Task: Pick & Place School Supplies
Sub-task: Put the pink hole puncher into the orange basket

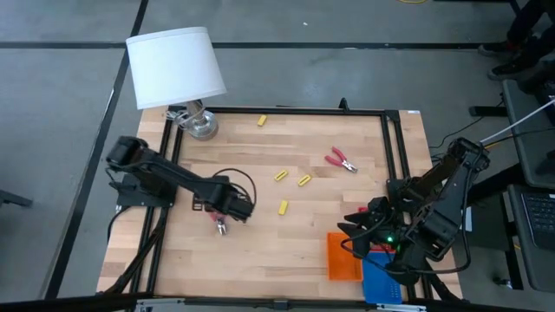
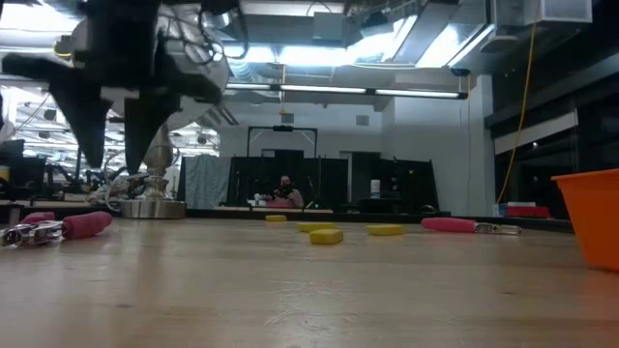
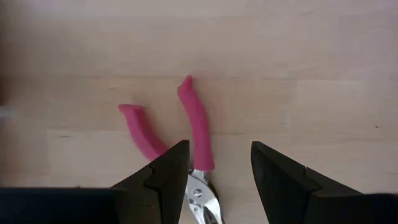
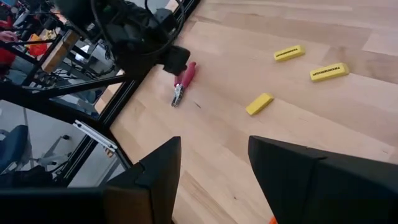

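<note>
Nearby, orange tray (image 1: 343,256) beside blue tray (image 1: 381,284), contents unseen. Left end effector (image 1: 227,213) released above red-handled tool (image 3: 198,134) on tabletop (image 1: 286,243); right end effector (image 1: 360,232) released too.

A robotics laboratory in an open industrial hall. A wooden table (image 1: 260,251) edged by a black metal frame (image 1: 392,139) stands on a grey concrete floor (image 1: 347,69), with two dark robot arms mounted at its left and right sides. Beyond the far edge, the low view shows an exposed ceiling with strip lights (image 2: 319,89) and ducting, a hanging yellow cable (image 2: 527,97), dark partitions, further benches, and a seated person (image 2: 284,191).
</note>
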Motion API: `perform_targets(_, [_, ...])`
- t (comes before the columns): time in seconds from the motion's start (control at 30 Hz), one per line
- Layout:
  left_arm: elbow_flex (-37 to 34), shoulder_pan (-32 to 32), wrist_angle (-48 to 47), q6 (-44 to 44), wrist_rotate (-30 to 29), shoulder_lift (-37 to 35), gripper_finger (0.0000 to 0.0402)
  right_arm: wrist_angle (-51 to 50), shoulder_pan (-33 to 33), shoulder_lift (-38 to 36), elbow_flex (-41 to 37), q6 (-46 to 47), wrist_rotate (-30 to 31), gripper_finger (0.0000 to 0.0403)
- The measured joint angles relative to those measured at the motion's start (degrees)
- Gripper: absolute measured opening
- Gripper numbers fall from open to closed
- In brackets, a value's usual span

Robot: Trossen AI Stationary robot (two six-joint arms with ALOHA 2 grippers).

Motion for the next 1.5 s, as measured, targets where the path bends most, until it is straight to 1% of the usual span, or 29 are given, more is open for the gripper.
perform_targets(0.1, [-6.28,-0.04,6.35,-1.55,1.41,-3.62,0.0169,-0.01,0.09,0.00,0.00,-0.02,0.03,0.0192])
perform_targets(0.2, [-10.41,-0.07,10.83,-3.17,1.51,-5.30,0.0169,-0.11,-0.12,0.00,0.00,0.26,0.47,0.0192])
perform_targets(0.37, [-13.56,0.72,14.90,-2.57,2.52,-5.04,0.0169,-0.03,-1.08,-0.02,0.00,0.71,1.12,0.0192])
perform_targets(0.53, [-16.42,0.79,20.72,-3.26,1.55,-4.85,0.0163,0.06,-1.73,-0.02,0.00,1.53,1.53,0.0192])
perform_targets(0.63, [-17.74,0.77,22.04,-3.34,1.47,-4.85,0.0134,0.23,-1.81,-0.02,0.00,1.81,1.54,0.0192])
perform_targets(0.7, [-18.59,0.79,23.53,-3.39,1.12,-4.85,0.0099,0.25,-1.81,-0.02,0.00,1.90,1.52,0.0192])
perform_targets(0.8, [-19.19,0.76,25.71,-2.33,-0.09,-4.91,0.0033,0.24,-1.79,-0.02,0.00,1.90,1.07,0.0192])
perform_targets(0.83, [-19.16,0.62,26.72,-1.84,-0.80,-4.91,0.0031,0.25,-1.79,-0.02,0.00,1.91,0.50,0.0192])
perform_targets(0.97, [-16.92,-0.56,40.71,3.14,-6.95,-4.92,0.0031,0.28,-0.82,-0.02,0.00,1.94,-0.66,0.0192])
perform_targets(1.17, [-12.01,-1.70,64.95,18.67,-13.02,-4.91,0.0031,0.23,1.53,-0.02,0.00,3.65,1.97,0.0192])
perform_targets(1.23, [-9.96,-1.58,69.33,23.73,-13.77,-4.82,0.0031,0.07,2.20,-0.02,0.00,4.35,1.95,0.0192])
perform_targets(1.33, [-4.87,-1.40,71.23,27.96,-13.72,-3.46,0.0031,-0.46,3.27,-0.02,0.00,4.58,1.16,0.0192])
perform_targets(1.4, [-1.82,-1.40,71.16,31.10,-11.98,-1.47,0.0031,-1.56,3.77,-0.02,0.00,4.94,-0.26,0.0192])
perform_targets(1.47, [1.12,-1.59,75.21,33.93,-9.82,1.63,0.0031,-2.13,4.03,0.07,-0.02,4.83,-2.80,0.0192])
perform_targets(1.5, [2.04,-1.61,77.66,35.23,-9.74,2.66,0.0031,-2.14,4.04,0.11,-0.12,3.66,-3.86,0.0192])
